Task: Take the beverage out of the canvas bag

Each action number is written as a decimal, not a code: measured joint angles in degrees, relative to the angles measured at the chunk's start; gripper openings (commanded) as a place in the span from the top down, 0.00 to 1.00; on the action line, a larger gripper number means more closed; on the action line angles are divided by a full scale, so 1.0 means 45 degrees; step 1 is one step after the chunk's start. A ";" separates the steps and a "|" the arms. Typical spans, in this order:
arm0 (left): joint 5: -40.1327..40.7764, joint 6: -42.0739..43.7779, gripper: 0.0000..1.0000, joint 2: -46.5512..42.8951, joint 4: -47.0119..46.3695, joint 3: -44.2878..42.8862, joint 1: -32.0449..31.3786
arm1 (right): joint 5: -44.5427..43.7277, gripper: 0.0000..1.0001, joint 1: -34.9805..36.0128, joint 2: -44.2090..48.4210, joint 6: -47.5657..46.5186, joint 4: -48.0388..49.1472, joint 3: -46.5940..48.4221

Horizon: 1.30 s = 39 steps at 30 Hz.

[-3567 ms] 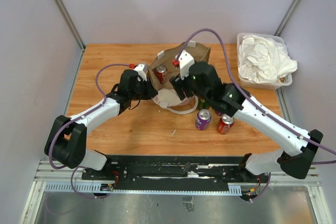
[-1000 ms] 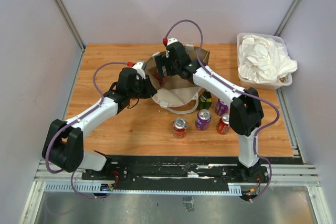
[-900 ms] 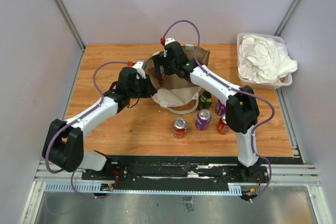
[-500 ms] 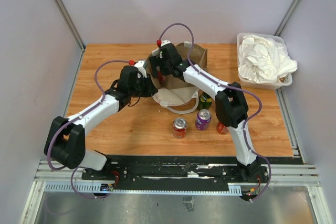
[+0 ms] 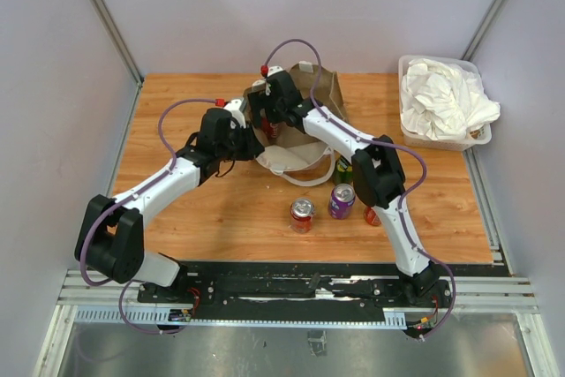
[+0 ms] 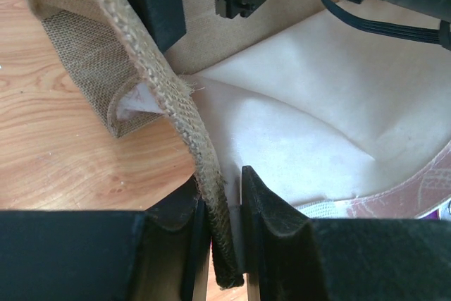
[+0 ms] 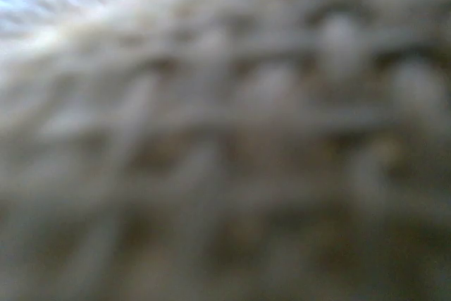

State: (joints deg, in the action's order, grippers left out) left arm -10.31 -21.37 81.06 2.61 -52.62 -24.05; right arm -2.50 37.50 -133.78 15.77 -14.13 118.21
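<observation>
Left gripper (image 6: pixel 224 192) clenched on bag (image 6: pixel 151 79) rim, woven edge pinched between both fingers. Right gripper (image 5: pixel 267 123) down in bag mouth. Its own camera shows only blurred weave, but it is wide open. Bag sits mid-table (image 5: pixel 177 218), mouth open, pale lining showing. Red can (image 5: pixel 272 129) glimpsed inside bag, just under right gripper. Purple can (image 5: pixel 342 200) upright on table near bag. Bin (image 5: pixel 433 141) of white cloth at far right.

My left arm (image 5: pixel 159 187) reaches from lower left toward the frame's centre, my left gripper (image 6: pixel 224 220) pinched tight on the canvas bag (image 6: pixel 162 82) rim. My right arm (image 5: pixel 349 139) bends at the elbow and stretches up-left, my right gripper (image 5: pixel 265 121) pointing down, wide open.
</observation>
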 measured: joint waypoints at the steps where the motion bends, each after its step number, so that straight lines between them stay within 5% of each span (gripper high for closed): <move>1: 0.0024 0.0019 0.76 0.0000 -0.0010 -0.0010 0.0010 | 0.0058 0.00 0.0000 -0.0121 0.0010 -0.0024 0.0126; 10: 0.0049 0.0039 0.75 0.0112 0.0000 -0.0058 0.0049 | 0.0457 0.10 -0.0029 -0.0525 0.0087 0.0131 0.0185; 19: -0.0019 0.0078 0.75 0.0228 0.0117 -0.0087 0.0049 | 0.0529 0.64 -0.0039 -0.0131 -0.0015 0.0967 -0.0865; 20: -0.0019 0.0083 0.75 0.0228 0.0121 -0.0087 0.0049 | 0.0539 0.87 -0.0039 -0.0131 -0.0049 0.0971 -0.0860; 21: -0.0015 0.0083 0.75 0.0228 0.0121 -0.0087 0.0049 | 0.0549 0.98 -0.0039 -0.0126 -0.0117 0.0976 -0.0860; 32: -0.0049 0.0078 0.75 0.0233 0.0126 -0.0087 0.0044 | 0.0559 0.99 -0.0034 0.1205 -0.1219 0.0214 -0.1885; 39: -0.0049 0.0053 0.75 0.0233 0.0117 -0.0087 0.0044 | 0.0257 0.99 0.0112 0.4624 -0.2283 -0.0447 -0.2934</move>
State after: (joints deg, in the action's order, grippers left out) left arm -10.52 -21.12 82.11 3.14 -53.01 -23.86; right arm -1.34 38.00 -112.97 5.50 -16.14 105.01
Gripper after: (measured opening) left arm 0.253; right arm 0.670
